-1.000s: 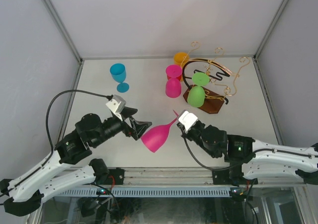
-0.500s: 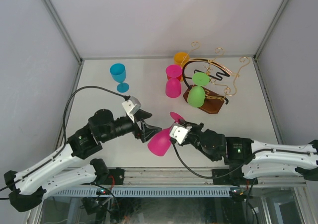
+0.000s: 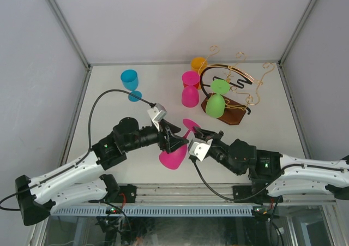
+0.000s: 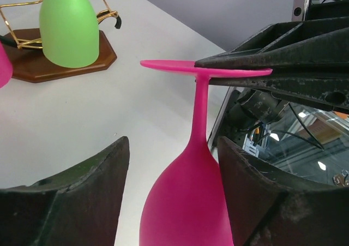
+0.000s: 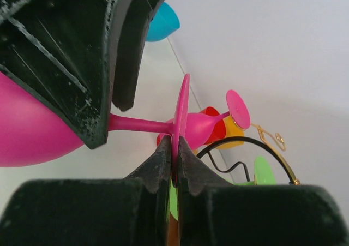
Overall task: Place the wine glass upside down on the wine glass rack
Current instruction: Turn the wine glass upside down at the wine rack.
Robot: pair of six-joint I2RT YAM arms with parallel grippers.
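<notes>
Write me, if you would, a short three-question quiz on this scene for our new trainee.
1. True or false: the right gripper is shut on the foot of the magenta wine glass.
2. Which colour is the glass already hanging upside down on the wine glass rack? A blue, B green, C orange.
3. Fill in: the left gripper has its fingers ____ on either side of the magenta bowl.
Key: 1 true; 2 B, the green glass; 3 open.

Magenta wine glass [image 3: 173,157], green glass [image 3: 215,105], blue glass [image 3: 130,79], gold rack [image 3: 235,105], brown base [image 3: 234,117].
</notes>
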